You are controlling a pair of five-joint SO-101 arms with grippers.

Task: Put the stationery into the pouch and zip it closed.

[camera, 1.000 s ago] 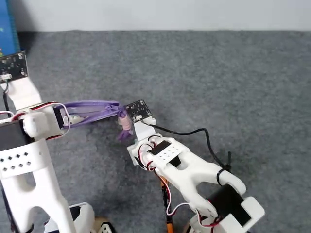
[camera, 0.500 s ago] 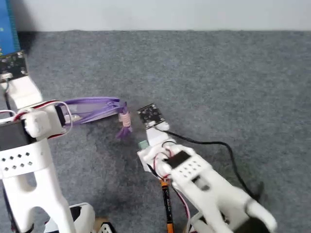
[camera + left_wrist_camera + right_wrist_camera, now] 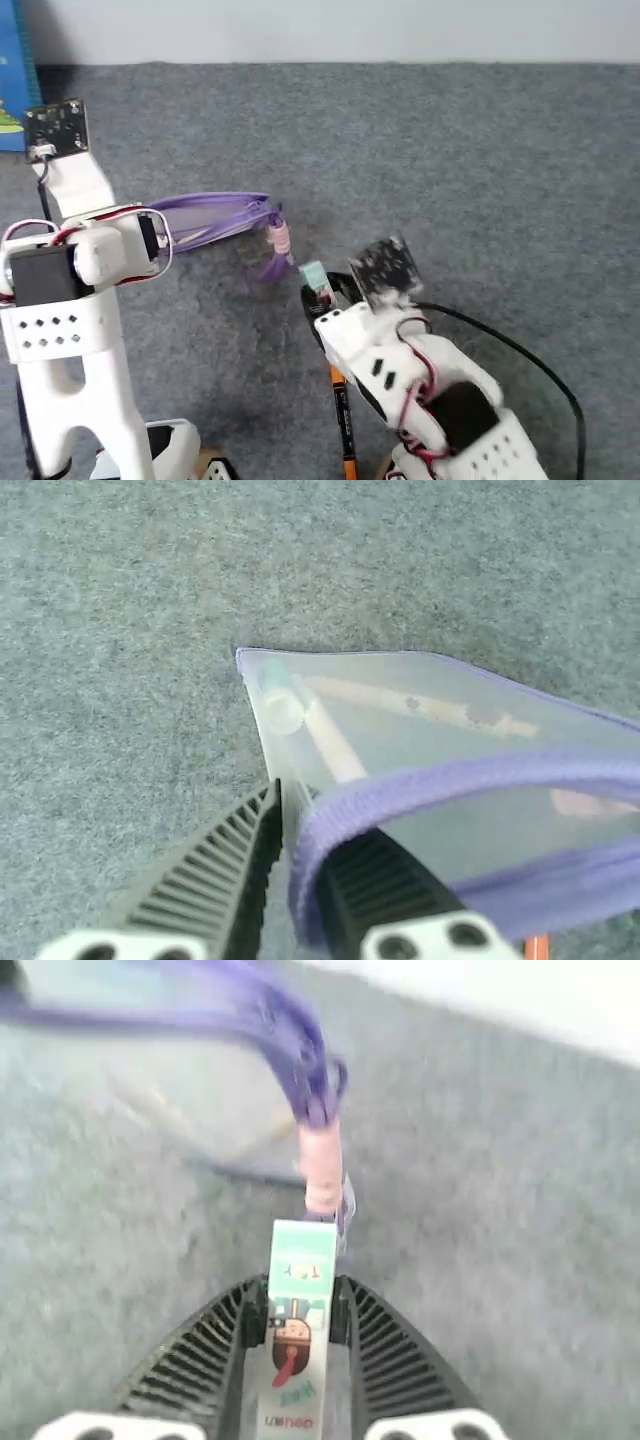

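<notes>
A translucent pouch point(image 3: 215, 216) with purple trim hangs off the carpet at the left, its mouth end toward the middle. My left gripper point(image 3: 285, 802) is shut on the pouch's point(image 3: 420, 750) purple edge; pencil-like sticks point(image 3: 330, 742) lie inside. A pink zipper tassel point(image 3: 279, 240) dangles from the pouch's free end. Just beyond that end, my right gripper point(image 3: 320, 292) is shut on a small green-and-white eraser point(image 3: 315, 277). In the right wrist view the eraser point(image 3: 299, 1315) sits upright between the fingers, its tip just short of the tassel point(image 3: 322, 1175).
An orange-and-black pencil point(image 3: 343, 425) lies on the grey carpet point(image 3: 480, 170) under the right arm, near the front edge. A blue box point(image 3: 12, 70) stands at the far left by the white wall. Open carpet spreads to the right and back.
The right arm has shut its gripper on the eraser and lifted it near the pouch's end. The left arm has shifted the pouch and its tassel a little to the right.
</notes>
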